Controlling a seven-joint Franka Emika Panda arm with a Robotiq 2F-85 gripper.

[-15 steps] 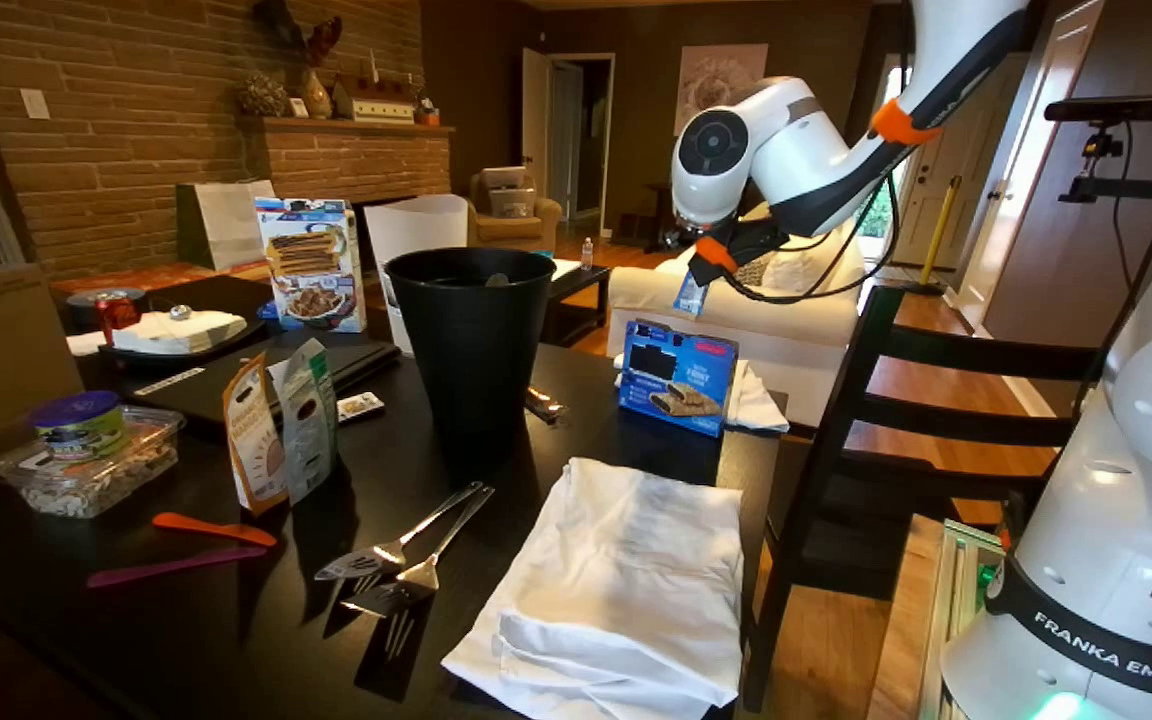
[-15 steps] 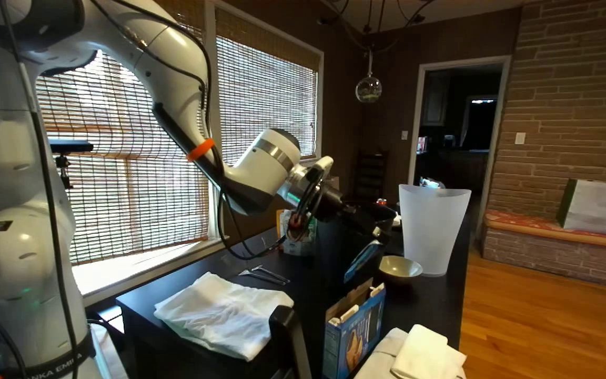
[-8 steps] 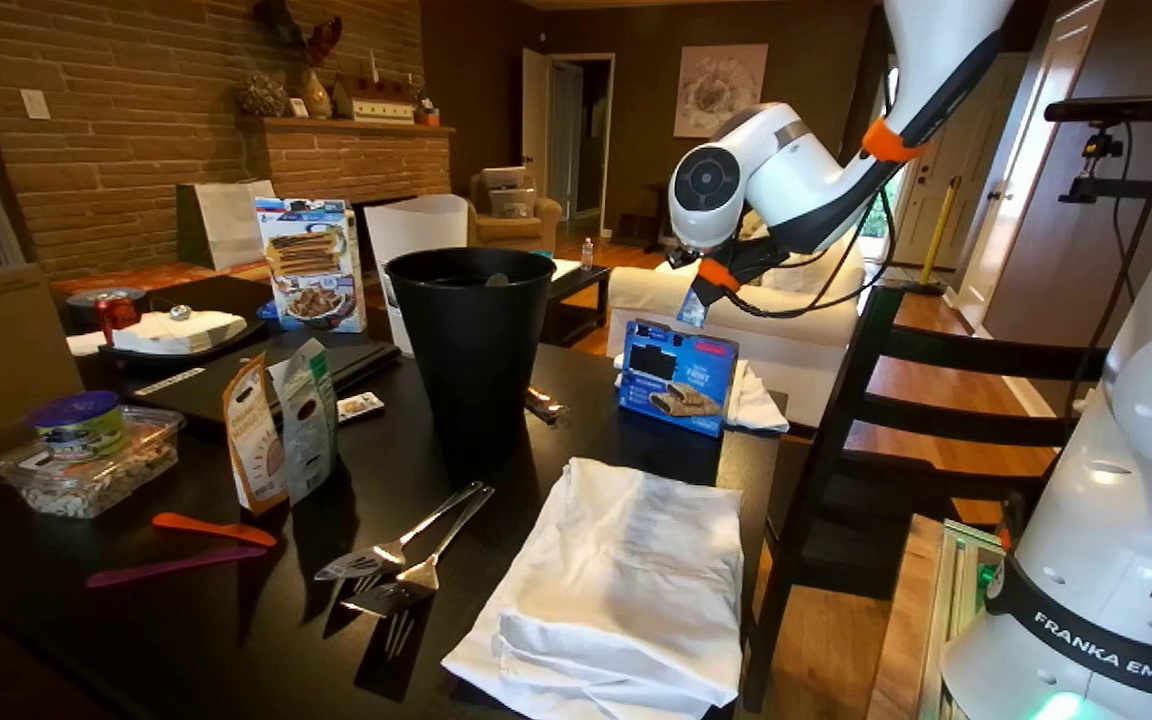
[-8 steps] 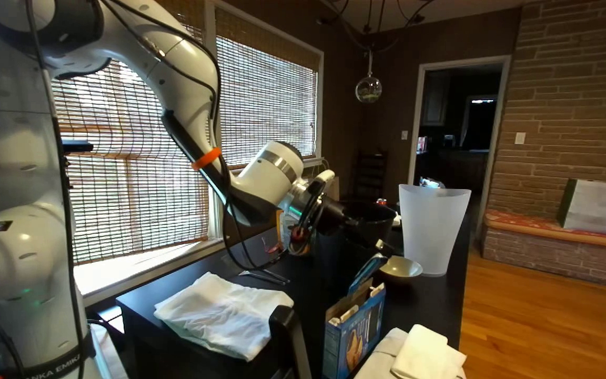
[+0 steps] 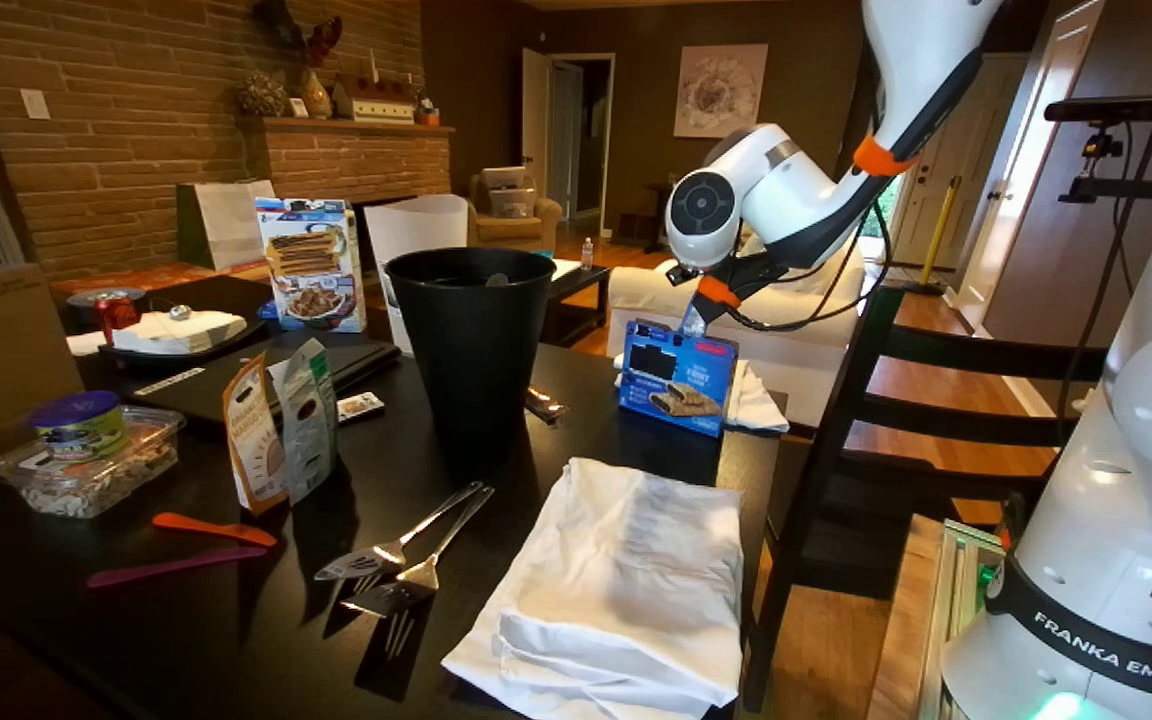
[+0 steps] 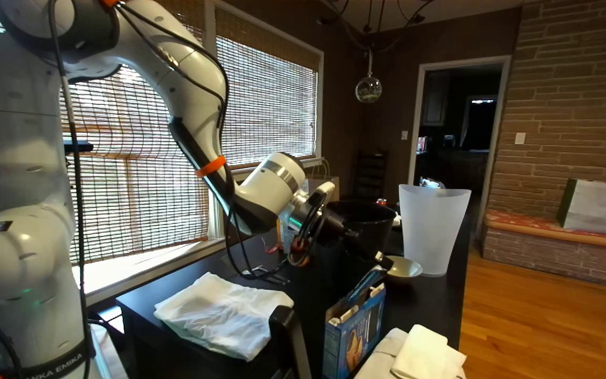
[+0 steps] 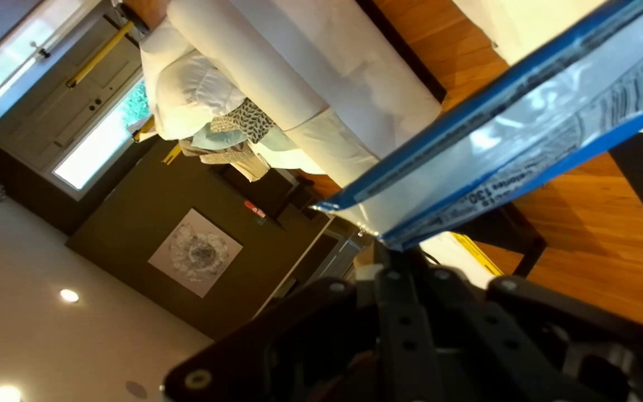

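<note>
Black wooden worktop (image 5: 226, 640) beside orange-brown floorboards (image 6: 518, 316), a tan stone-brick wall (image 5: 136, 130) beyond. The black pincer (image 7: 395, 254) is closed on one end of a blue-and-white plastic wrapper (image 7: 500, 148).

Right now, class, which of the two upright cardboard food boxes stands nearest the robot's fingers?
The blue snack-bar box: it stands just below the fingers and the wrapper they pinch. The taller, paler box stands farther off, past the black bin.
</note>
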